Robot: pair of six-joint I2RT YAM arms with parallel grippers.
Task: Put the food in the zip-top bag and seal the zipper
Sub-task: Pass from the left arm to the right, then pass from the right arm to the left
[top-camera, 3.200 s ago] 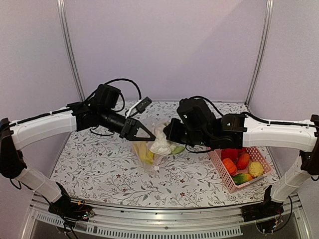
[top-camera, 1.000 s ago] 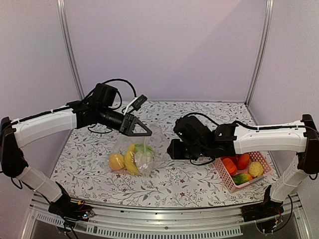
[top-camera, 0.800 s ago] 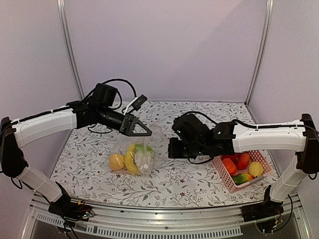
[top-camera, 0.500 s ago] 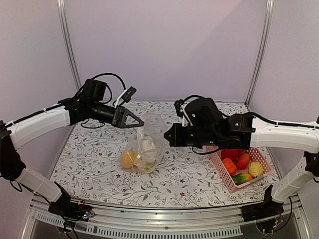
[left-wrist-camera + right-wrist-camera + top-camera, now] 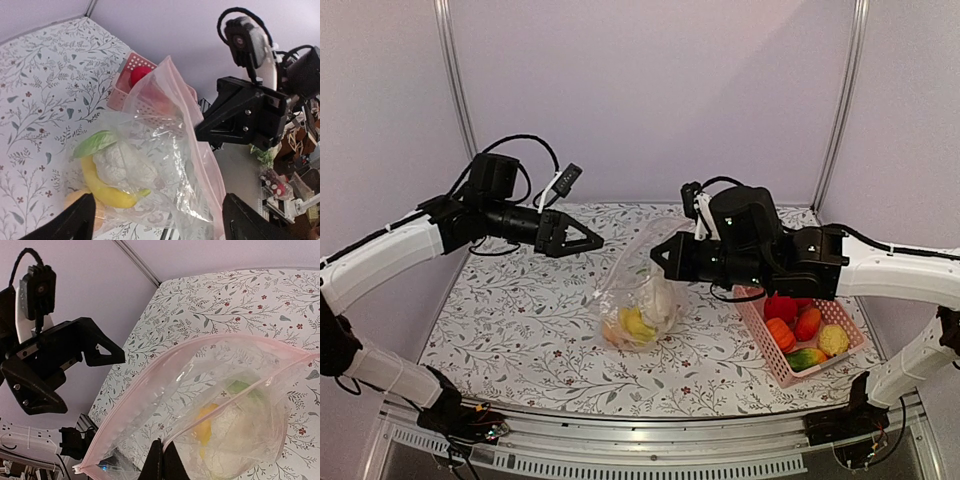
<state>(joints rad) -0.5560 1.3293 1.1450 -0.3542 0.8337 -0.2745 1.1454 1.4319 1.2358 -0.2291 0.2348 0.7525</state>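
Observation:
The clear zip-top bag hangs by its mouth from my right gripper, its bottom resting on the table. My right gripper is shut on one lip of the pink zipper, and the mouth gapes open. A white slider tab sits at the strip's end. Inside the bag lie a yellow banana, a white cauliflower with a green leaf, and an orange piece. My left gripper stands open left of the bag, apart from it, its fingers wide.
A pink slotted basket at the right holds more food: red fruit, orange pieces, a green piece and a yellow one. Purple walls and metal posts close in the table.
My left gripper has let go of the bag, opened and drawn back to the left. My right gripper has closed on the bag's mouth and lifted it.

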